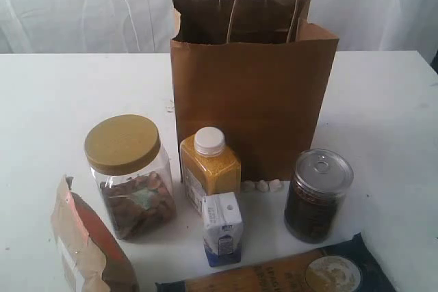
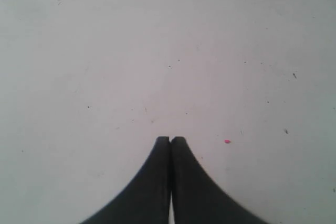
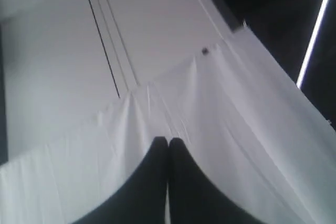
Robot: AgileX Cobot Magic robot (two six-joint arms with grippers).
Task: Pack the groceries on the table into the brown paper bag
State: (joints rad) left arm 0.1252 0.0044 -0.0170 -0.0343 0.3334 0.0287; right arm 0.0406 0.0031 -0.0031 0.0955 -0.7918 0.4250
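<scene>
The brown paper bag point(image 1: 253, 107) stands upright at the middle of the table point(image 1: 55, 94), toward its far side, mouth open and loop handles up; its inside is too dark to read. By my judgement nothing has been packed, since six groceries sit outside it on the near side. The yellow white-capped bottle point(image 1: 209, 165) stands just in front of the bag, the clear jar with tan lid point(image 1: 130, 172) to its left and the dark can point(image 1: 318, 196) to the right. The small white-blue carton point(image 1: 222, 227) stands nearer than the bottle. At the near edge, the orange-brown pouch point(image 1: 85, 244) is at the left and the long dark-blue-and-tan packet point(image 1: 287, 275) lies flat at the right (both cut off by the frame). A few white pebble-like bits point(image 1: 262, 185) lie at the bag's foot. Neither arm shows in the exterior view. The left gripper point(image 2: 170, 139) is clenched on nothing above bare tabletop; the right gripper point(image 3: 168, 140) is likewise closed and empty, facing white cloth point(image 3: 236, 129). The whole job remains.
</scene>
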